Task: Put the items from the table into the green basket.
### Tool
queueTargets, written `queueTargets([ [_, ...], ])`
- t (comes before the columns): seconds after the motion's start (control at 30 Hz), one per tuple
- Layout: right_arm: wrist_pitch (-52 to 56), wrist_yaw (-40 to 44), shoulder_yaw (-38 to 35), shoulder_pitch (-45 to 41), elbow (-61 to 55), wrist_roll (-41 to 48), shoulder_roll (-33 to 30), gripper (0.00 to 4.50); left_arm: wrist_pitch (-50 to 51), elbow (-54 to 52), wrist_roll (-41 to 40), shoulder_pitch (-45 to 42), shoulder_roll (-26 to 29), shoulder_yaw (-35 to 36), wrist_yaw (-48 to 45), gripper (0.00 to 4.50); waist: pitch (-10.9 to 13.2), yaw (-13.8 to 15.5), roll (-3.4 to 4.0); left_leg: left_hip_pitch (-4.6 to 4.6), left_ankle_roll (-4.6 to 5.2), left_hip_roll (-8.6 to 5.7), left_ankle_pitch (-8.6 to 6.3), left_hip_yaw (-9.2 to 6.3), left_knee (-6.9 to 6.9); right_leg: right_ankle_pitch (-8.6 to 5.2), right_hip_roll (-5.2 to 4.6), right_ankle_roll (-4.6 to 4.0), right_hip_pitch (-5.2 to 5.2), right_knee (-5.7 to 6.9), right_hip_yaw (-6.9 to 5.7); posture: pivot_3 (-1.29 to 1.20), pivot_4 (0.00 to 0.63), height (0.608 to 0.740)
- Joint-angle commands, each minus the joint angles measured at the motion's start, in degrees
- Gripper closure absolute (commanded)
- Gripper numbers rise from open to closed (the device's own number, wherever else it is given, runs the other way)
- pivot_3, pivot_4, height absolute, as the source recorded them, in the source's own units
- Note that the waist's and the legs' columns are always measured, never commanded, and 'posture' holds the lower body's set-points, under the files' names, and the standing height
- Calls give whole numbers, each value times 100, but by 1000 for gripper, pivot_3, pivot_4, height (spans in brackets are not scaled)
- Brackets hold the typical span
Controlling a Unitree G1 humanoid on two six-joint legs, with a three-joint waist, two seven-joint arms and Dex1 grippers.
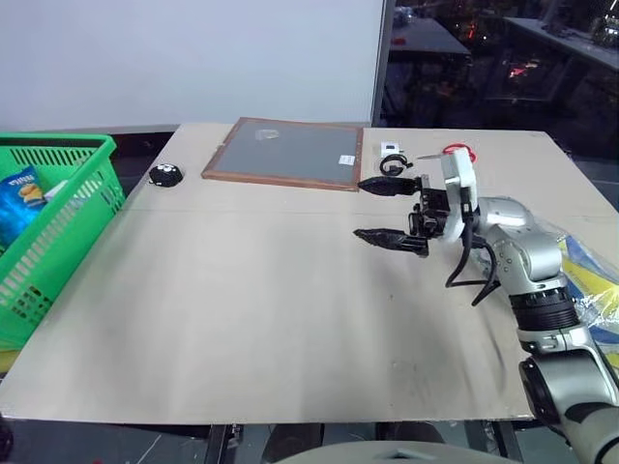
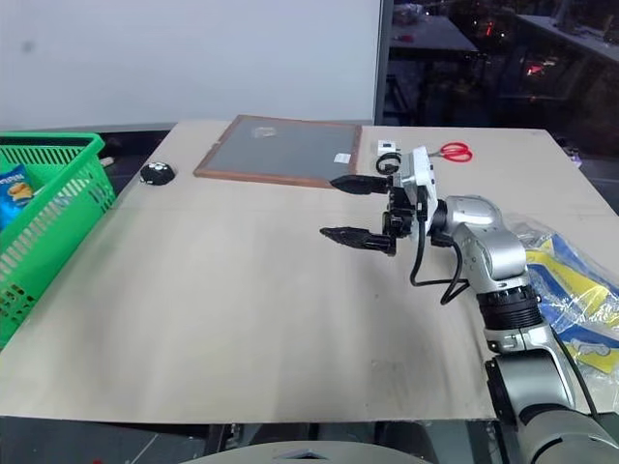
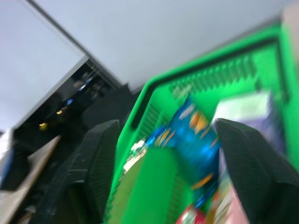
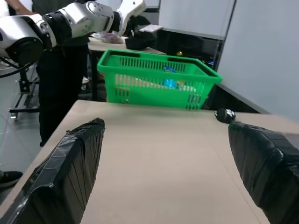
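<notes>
The green basket point(image 1: 58, 208) stands off the table's point(image 1: 242, 319) left edge. A blue snack bag point(image 1: 21, 196) lies inside it, beside a pale box point(image 3: 245, 112). In the left wrist view my left gripper point(image 3: 167, 123) hovers over the basket, open, with the blue bag point(image 3: 191, 140) below and loose between its fingers. My right gripper point(image 1: 372, 209) hangs open and empty over the middle right of the table, pointing left. A crinkly clear bag of blue-and-yellow packets point(image 2: 571, 290) lies at the table's right edge, behind my right forearm.
A framed grey board point(image 1: 285, 153) lies at the back of the table. Beside it sit a small white device point(image 1: 390, 150) and red scissors point(image 2: 455, 151). A small black object point(image 1: 164, 175) rests near the basket. A pale-topped desk point(image 4: 140, 39) stands beyond the basket.
</notes>
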Motion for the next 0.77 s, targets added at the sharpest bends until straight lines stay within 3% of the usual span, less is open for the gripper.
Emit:
queueTargets([
  [0.03, -106, -110, -199, 171, -174, -56, -155, 0, 49, -1238, -1070, 229, -573, 288, -899, 1095, -2, 4, -2, -3, 0, 0, 0, -3, 0, 0, -1, 0, 0, 1, -2, 180, 0, 740],
  [0.2, -325, -463, -285, 931, -170, -367, -328, 0, 683, -3544, -2198, 1439, -2126, 74, -1142, 1095, -12, -21, -1, -4, 0, -4, -1, 11, -1, 1, -13, -1, 1, -7, 10, 148, 0, 740],
  [0.4, -827, -1233, -300, 2039, -305, -927, -286, 0, 837, -5029, -1779, 2996, -3463, -1439, -784, 1095, -21, -179, 12, 12, 1, -2, -1, 23, 0, 0, -7, 0, 9, -2, 27, 104, 0, 740],
  [0.57, -1589, -1820, -246, 2613, 50, -1672, -315, 0, 644, -5126, -1468, 3431, -3974, -2110, -634, 1095, -26, -311, 20, 28, 3, 1, 1, 29, 6, -7, 5, 1, 20, -2, 34, 87, 0, 740],
  [0.77, -1859, -1939, -270, 2725, 364, -1796, -301, 0, 453, -5177, -1349, 3591, -4096, -2375, -709, 1095, -22, -436, 29, 83, 2, 0, 1, 46, 9, -29, 5, 1, 74, -7, 50, 80, 0, 740],
])
